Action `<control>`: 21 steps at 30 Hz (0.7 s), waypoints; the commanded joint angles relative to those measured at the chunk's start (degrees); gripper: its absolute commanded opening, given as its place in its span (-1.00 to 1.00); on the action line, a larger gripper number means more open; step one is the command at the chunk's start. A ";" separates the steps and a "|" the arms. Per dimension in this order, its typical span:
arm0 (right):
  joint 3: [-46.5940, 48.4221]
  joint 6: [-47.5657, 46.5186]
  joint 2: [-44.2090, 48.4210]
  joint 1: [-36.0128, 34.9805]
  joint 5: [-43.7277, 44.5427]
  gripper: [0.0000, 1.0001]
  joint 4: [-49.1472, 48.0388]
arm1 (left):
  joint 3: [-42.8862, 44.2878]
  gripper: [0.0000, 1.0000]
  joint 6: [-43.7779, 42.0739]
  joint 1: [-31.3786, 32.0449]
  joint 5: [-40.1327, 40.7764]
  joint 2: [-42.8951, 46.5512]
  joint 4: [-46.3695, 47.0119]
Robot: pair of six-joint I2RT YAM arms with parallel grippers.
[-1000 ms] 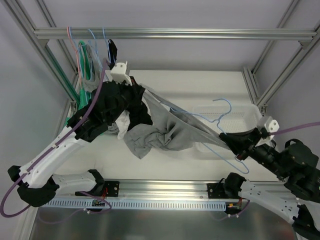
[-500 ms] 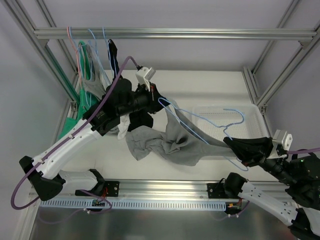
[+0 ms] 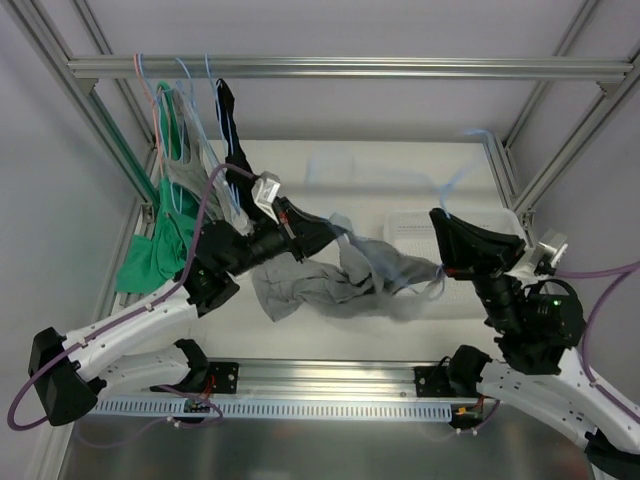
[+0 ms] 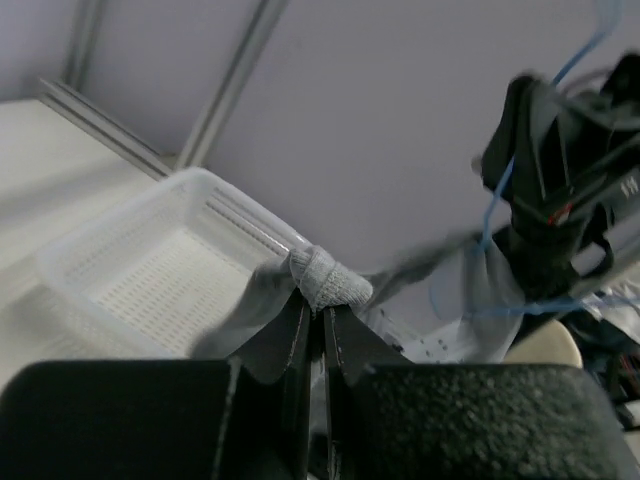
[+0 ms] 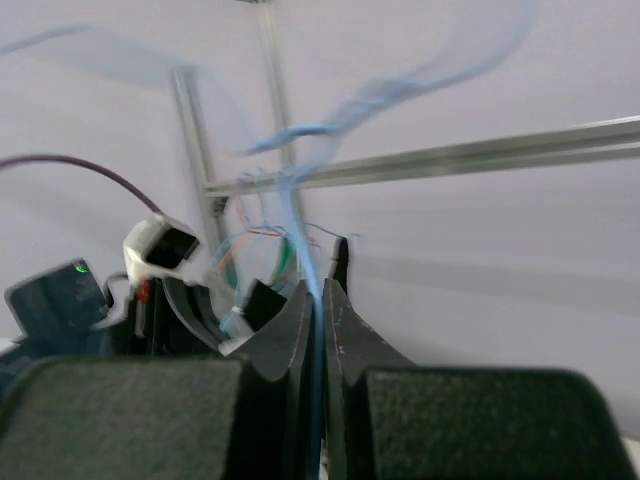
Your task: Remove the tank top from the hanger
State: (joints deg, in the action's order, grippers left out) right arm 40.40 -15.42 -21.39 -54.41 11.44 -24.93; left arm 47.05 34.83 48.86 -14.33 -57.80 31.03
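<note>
The grey tank top (image 3: 310,288) lies crumpled on the table between the arms, with one end stretched toward the right arm. My left gripper (image 3: 335,228) is shut on a fold of it; in the left wrist view the fold (image 4: 330,280) bulges out above the closed jaws of that gripper (image 4: 322,312). My right gripper (image 3: 437,215) points up and is shut on the thin blue hanger (image 3: 455,172), which is motion-blurred above it. In the right wrist view the blue wire (image 5: 318,262) runs up between the closed jaws of that gripper (image 5: 320,292). I cannot tell whether the top still hangs on the wire.
A white mesh basket (image 3: 500,222) sits at the right, behind the right gripper, and also shows in the left wrist view (image 4: 150,270). Several hangers with a green garment (image 3: 150,262) and a black one (image 3: 226,105) hang on the rack at the back left.
My right gripper swung up and toward the back, lifting the hanger off the basket side. My left gripper dropped lower and forward with the fabric. The tank top went from stretched to slack.
</note>
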 commanded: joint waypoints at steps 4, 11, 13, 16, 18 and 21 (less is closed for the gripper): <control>0.03 3.91 -1.75 -0.70 -5.91 -0.99 -10.41 | -4.34 -1.00 3.57 5.46 17.28 4.87 -5.51; 2.39 3.29 1.26 -0.78 -2.66 -0.99 1.62 | 0.85 -1.00 3.05 5.10 25.31 6.74 -14.41; 3.71 3.12 0.12 -0.78 0.06 -0.99 4.00 | 0.77 -1.00 4.10 5.10 26.46 5.08 -15.20; 5.91 1.89 -2.16 -0.70 1.47 -0.99 5.41 | -0.54 -1.00 4.63 5.10 25.67 3.31 -15.21; 10.11 0.92 -5.13 -0.78 3.92 -0.99 10.40 | -2.30 -1.00 3.58 5.19 24.79 2.61 -14.94; 17.50 -5.04 -11.10 -0.78 13.67 -0.99 21.39 | -5.38 -1.00 0.86 5.54 23.21 2.25 -14.94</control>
State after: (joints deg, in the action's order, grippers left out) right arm 50.98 -15.11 -27.51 -55.05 15.14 -11.75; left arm 44.21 37.74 54.33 9.39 -55.24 16.19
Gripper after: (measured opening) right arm 0.037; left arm 0.029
